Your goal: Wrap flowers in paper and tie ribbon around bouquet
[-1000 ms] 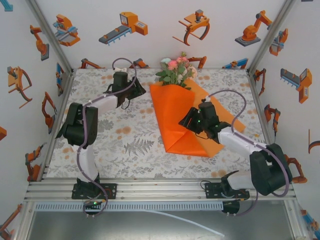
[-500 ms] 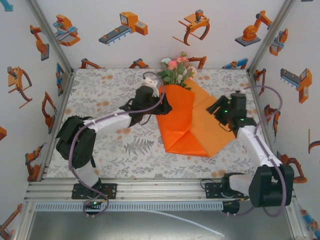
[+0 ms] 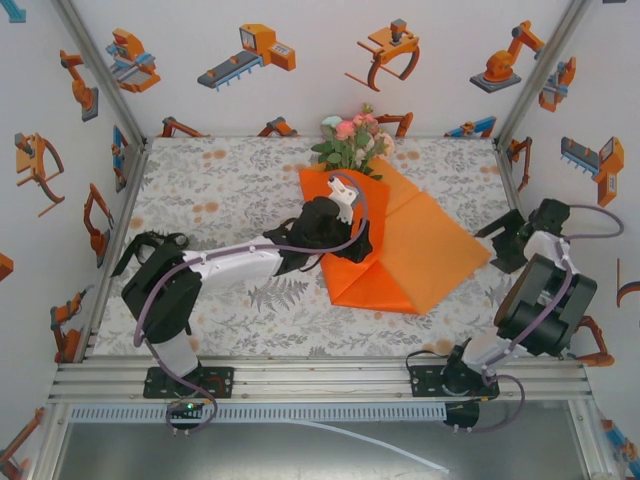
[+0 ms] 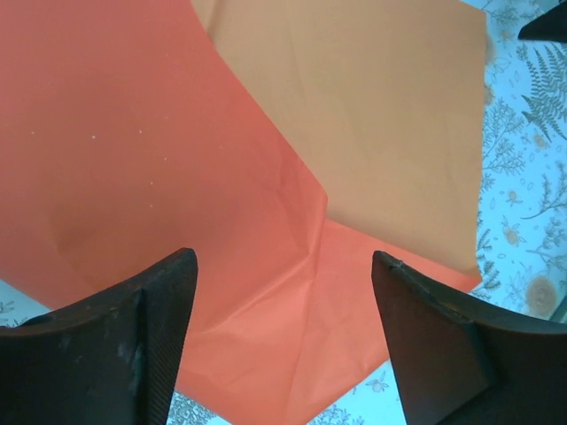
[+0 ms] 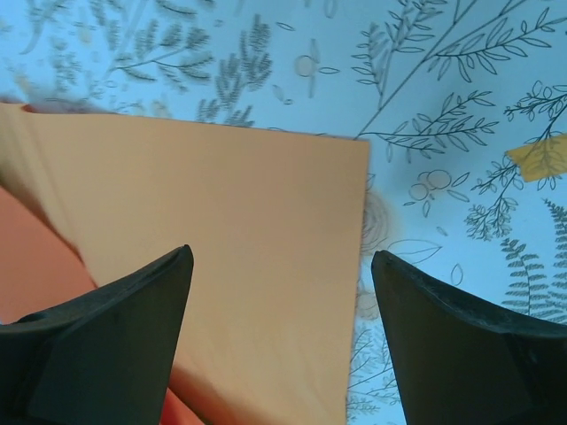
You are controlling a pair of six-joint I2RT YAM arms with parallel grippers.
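The orange paper [image 3: 425, 245] lies on the table's right half, its left flap folded over and its right flap spread flat. The flowers [image 3: 352, 140] stick out past its far edge, pink and peach blooms with green leaves. My left gripper [image 3: 355, 240] hovers over the folded part, open and empty; in the left wrist view its jaws [image 4: 282, 259] frame the creased paper [image 4: 266, 177]. My right gripper [image 3: 503, 238] is off the paper's right corner, open and empty. In the right wrist view, that gripper [image 5: 282, 257] looks down on the flat flap [image 5: 230, 248]. The ribbon is on the table's left side.
The floral tablecloth [image 3: 220, 190] covers the table. White walls with robot stickers close in the left, back and right sides. An aluminium frame rail [image 3: 300, 375] runs along the near edge by the arm bases.
The left arm swung from the back left onto the paper's folded part. The right arm pulled back off the paper to the right edge, and the right flap stayed flat. Both grippers opened wider.
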